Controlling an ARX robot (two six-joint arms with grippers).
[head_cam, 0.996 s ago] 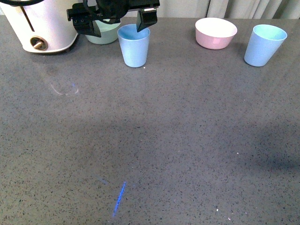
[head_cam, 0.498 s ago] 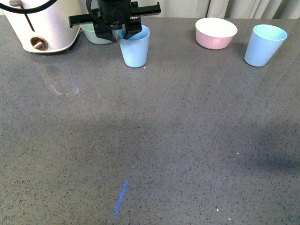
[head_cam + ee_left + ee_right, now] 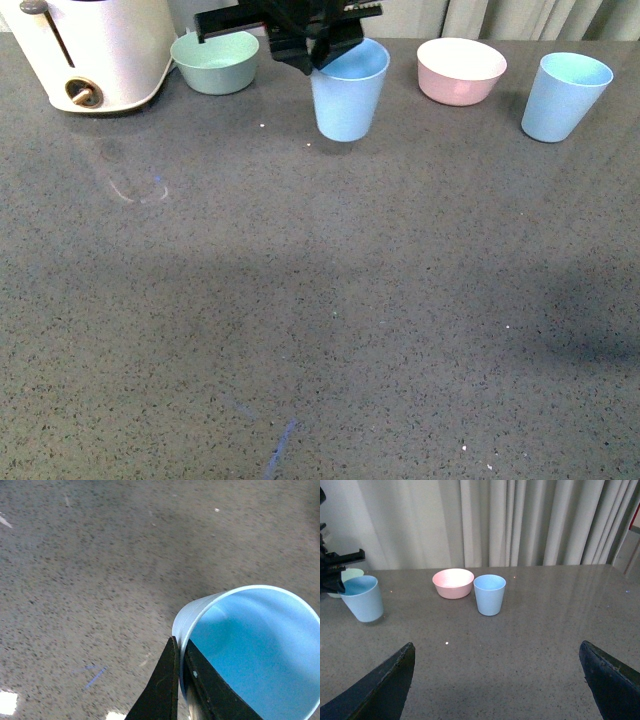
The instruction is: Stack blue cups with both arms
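Blue plastic is what the eye goes to first: the nearer blue cup (image 3: pixel 348 95) hangs from the left gripper (image 3: pixel 320 62) at the back of the grey speckled counter (image 3: pixel 320 300), between the pale green bowl (image 3: pixel 214 62) and the pink bowl (image 3: pixel 460 70). The left wrist view shows why the hold looks so slight. The two black fingers (image 3: pixel 164 687) are pinched almost together on the rim alone, one outside the wall and one inside the mouth, which keeps the cup's tapered body free to drop into another. It leans a little in that grip; whether its base is clear of the counter I cannot tell. The second blue cup (image 3: pixel 565 95) stands upright and untouched at the far right, just beyond the pink bowl and well apart from the carried one, its mouth open to receive. The right gripper (image 3: pixel 496 647) hangs back from the counter with its fingers spread wide and nothing between them, facing that second cup, probably so that it can steady or fetch it. A white appliance (image 3: pixel 95 50) sits at the far left, out of the way. To my eye the stacking is not yet done.
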